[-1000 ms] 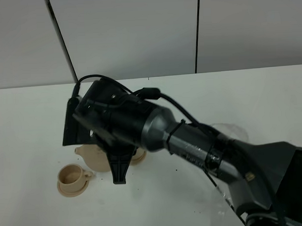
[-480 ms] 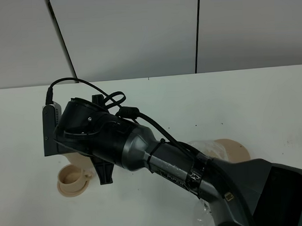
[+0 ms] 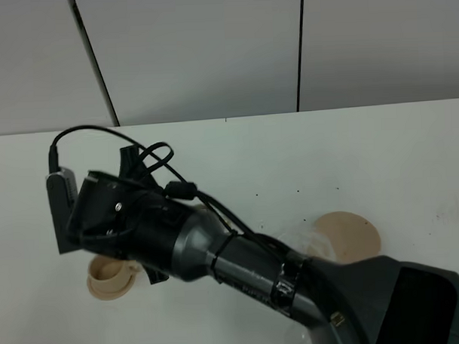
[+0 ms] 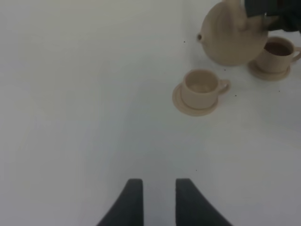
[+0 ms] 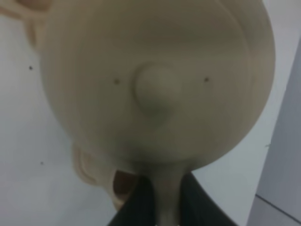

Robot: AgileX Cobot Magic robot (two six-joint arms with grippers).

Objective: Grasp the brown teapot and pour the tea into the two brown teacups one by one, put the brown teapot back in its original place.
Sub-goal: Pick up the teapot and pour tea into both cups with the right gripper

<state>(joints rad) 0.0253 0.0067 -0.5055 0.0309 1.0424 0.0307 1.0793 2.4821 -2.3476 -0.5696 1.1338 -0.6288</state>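
The white tabletop (image 3: 380, 152) is lightly specked. Grey wall panels (image 3: 195, 52) with dark seams stand behind its far edge. The right claw (image 5: 162, 197) is clamped on the handle of the teapot (image 4: 233, 37), holding it tilted above two cups toward the left edge. The pale cup (image 4: 202, 88) sits beside the filled cup (image 4: 277, 51), which holds dark tea. The plate (image 3: 346, 236) lies toward the near right. The left claw (image 4: 156, 197) is slightly parted and holds nothing.

Right arm (image 3: 248, 266): glossy black and dark-grey tube; a black cable (image 3: 181, 190) loops off its wrist, a grey camera box (image 3: 60, 189) beside. Left gripper (image 4: 155, 181): two tapered black fingers (image 4: 133, 202).
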